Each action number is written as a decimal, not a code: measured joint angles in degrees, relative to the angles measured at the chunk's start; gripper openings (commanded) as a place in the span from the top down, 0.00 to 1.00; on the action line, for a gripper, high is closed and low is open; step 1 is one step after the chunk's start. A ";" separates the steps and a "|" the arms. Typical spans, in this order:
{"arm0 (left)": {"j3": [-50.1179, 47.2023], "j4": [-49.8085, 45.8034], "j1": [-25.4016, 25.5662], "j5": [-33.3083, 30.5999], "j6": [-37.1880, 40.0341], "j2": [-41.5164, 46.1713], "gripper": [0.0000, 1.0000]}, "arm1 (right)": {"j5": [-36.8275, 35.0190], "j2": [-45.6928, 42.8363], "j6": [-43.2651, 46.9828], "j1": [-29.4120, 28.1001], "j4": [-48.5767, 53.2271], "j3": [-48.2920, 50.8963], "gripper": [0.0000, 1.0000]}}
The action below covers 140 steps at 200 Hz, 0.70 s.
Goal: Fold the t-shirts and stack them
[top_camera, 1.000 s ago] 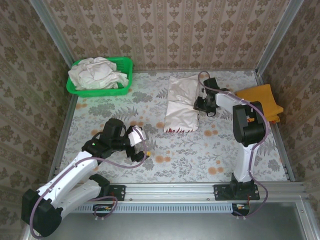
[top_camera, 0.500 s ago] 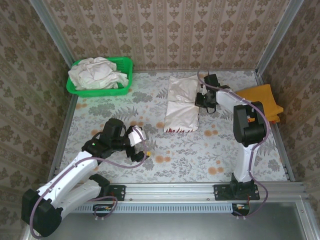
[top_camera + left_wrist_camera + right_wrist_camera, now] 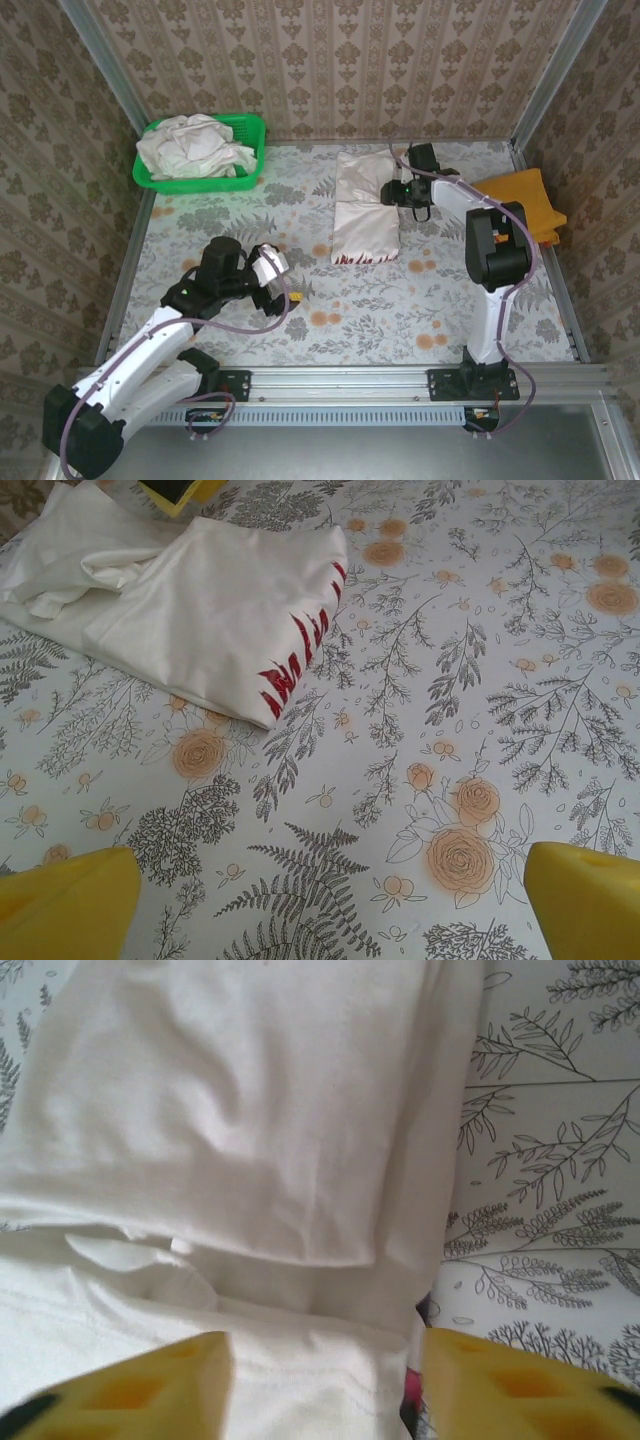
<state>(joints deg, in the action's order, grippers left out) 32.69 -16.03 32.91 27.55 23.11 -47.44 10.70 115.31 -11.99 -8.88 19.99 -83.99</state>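
While my right gripper [image 3: 325, 1385] hangs low over the far middle of the floral-patterned table [image 3: 460, 300], its two yellow fingers [image 3: 150, 1390] stand apart. One is over cloth and the other is at the cloth's edge, with nothing pinched between them. Beneath it lies the folded off-white cloth t-shirt [image 3: 365, 205], a flat oblong running from the far edge toward me. The right gripper sits at that shirt's right-hand side, about where one layer overlaps another. A strip of red print [image 3: 295, 665] shows along the shirt's near hem.

My left gripper [image 3: 327, 902] is spread wide and holds nothing. It hovers over bare table at the near left, well apart from the folded shirt.

At the far left corner stands a green plastic basket [image 3: 250, 125], holding crumpled off-white cloth t-shirts [image 3: 195, 148] heaped above its rim. A plain orange cloth t-shirt [image 3: 525, 200] lies flat at the table's right edge, near my right arm and apart from the off-white one.
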 measured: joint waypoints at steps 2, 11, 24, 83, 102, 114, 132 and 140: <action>-0.07 0.02 0.00 -0.04 -0.04 0.09 0.00 | 0.04 -0.50 0.70 -0.07 -0.35 0.70 0.31; -0.15 0.09 -0.02 -0.28 -0.22 0.35 0.00 | -0.11 -3.19 2.64 -0.31 -1.38 3.76 0.25; -0.17 0.35 -0.07 -0.39 -0.39 0.55 0.00 | -0.31 -7.89 7.30 -1.14 -3.06 8.44 0.22; -0.17 0.70 -0.76 -0.17 -0.39 0.59 0.00 | 2.01 -25.88 40.74 -13.11 -8.07 27.28 0.23; -0.17 0.68 -0.76 0.04 -0.39 0.57 0.00 | 1.38 -25.66 49.00 -17.86 -6.62 28.11 0.28; -0.17 0.68 -0.76 0.33 -0.39 0.57 0.00 | 0.00 -24.70 53.05 -19.98 -5.73 28.09 0.33; -0.17 0.68 -0.76 0.55 -0.39 0.57 0.00 | -1.53 -22.53 56.63 -21.35 -4.48 27.93 0.39; -0.17 0.68 -0.76 0.59 -0.39 0.57 0.00 | -2.29 -21.20 58.03 -21.55 -4.26 27.80 0.43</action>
<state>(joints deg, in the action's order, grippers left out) 32.51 -15.35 32.14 28.14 22.72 -46.87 8.40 94.11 46.04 -30.44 15.73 -56.18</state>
